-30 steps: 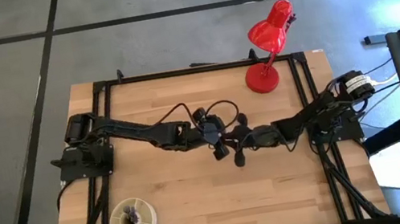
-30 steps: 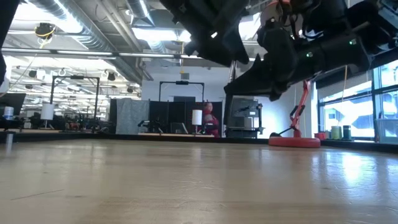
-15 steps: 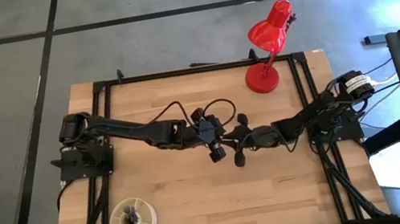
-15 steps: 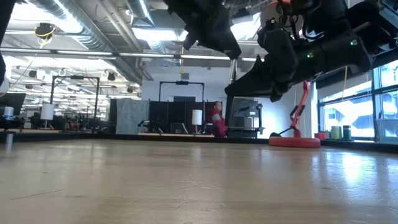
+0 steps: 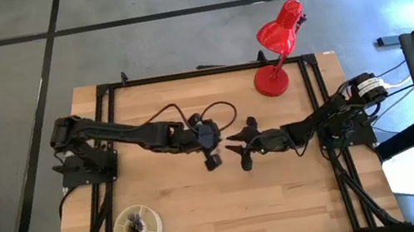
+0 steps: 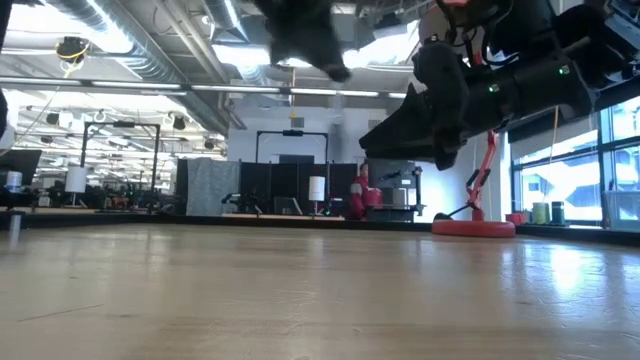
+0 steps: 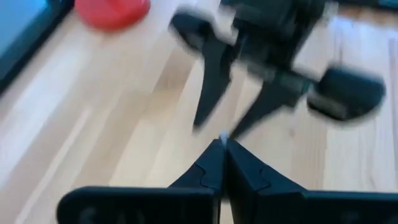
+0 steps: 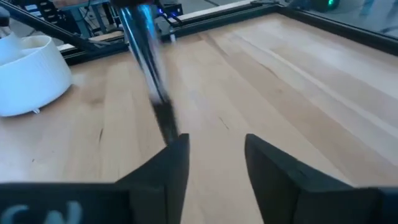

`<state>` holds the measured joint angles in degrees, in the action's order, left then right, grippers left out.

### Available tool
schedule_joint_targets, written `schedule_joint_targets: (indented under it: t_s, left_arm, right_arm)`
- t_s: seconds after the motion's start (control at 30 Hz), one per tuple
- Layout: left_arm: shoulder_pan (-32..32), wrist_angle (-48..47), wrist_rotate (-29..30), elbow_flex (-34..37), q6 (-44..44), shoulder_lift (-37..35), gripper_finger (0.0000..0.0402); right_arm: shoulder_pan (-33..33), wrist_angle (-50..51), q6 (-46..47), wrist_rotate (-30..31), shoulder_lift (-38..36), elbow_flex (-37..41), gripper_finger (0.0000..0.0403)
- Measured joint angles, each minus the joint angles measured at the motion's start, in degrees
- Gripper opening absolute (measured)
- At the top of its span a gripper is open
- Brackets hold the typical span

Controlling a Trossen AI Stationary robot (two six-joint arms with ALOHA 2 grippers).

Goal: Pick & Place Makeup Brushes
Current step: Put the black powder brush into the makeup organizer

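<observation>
No writing or brand shows anywhere that I can read. Above the middle of the wooden table (image 5: pixel 203 192), the left gripper (image 7: pixel 222 144) has its fingers pinched together on a makeup brush (image 8: pixel 148 55), a thin silvery stick with a dark tip hanging down. The right gripper (image 8: pixel 214 152) faces it, fingers spread apart, the brush just beside one finger. More brushes stand in a white cup (image 5: pixel 136 228) near the front left corner.

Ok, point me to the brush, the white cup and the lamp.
brush (image 8: pixel 144 50): right wrist view, on its silvery ferrule.
white cup (image 5: pixel 137 228): high view, on its rim.
lamp (image 5: pixel 272 80): high view, on its round red base.
</observation>
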<state>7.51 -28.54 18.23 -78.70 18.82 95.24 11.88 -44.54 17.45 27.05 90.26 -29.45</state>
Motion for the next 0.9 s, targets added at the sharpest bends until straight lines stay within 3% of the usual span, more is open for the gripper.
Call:
schedule_joint_targets:
  t_s: [0.13, 0.27, 0.43, 0.53, 0.67, 0.77, 0.9]
  left_arm:
    - [1.8, -12.0, -4.1, 0.0, 7.1, -5.7, 0.0004]
    - [5.0, -22.3, -13.5, 0.0, 11.6, -12.8, 0.0004]
    - [11.4, -30.6, -18.0, 0.0, 20.4, -22.8, 0.0004]
    - [17.1, -33.8, -17.0, 0.0, 26.1, -27.7, 0.0004]
    - [26.8, -35.2, -10.6, 0.5, 31.3, -31.8, 0.0004]
    - [33.7, -35.2, -6.5, 1.3, 33.8, -33.0, 0.0004]
    - [41.7, -35.3, -5.2, 2.0, 38.8, -32.3, 0.0004]
  right_arm:
    - [0.0, 0.8, 0.1, 0.4, 0.0, 0.0, 0.018]
    - [0.0, 1.2, 0.6, 0.4, 0.0, 0.0, 0.0192]
    - [-0.1, 1.2, 1.7, 0.4, 0.0, 0.0, 0.0191]
    - [-0.1, 1.2, 1.7, 0.4, 0.0, 0.0, 0.019]
    - [-0.1, 1.2, 1.7, 0.4, 0.0, 0.0, 0.019]
    - [-0.2, 1.2, 1.6, 0.4, 0.0, 0.0, 0.019]
    - [-0.2, 2.0, 1.5, 1.4, 0.0, 0.0, 0.019]
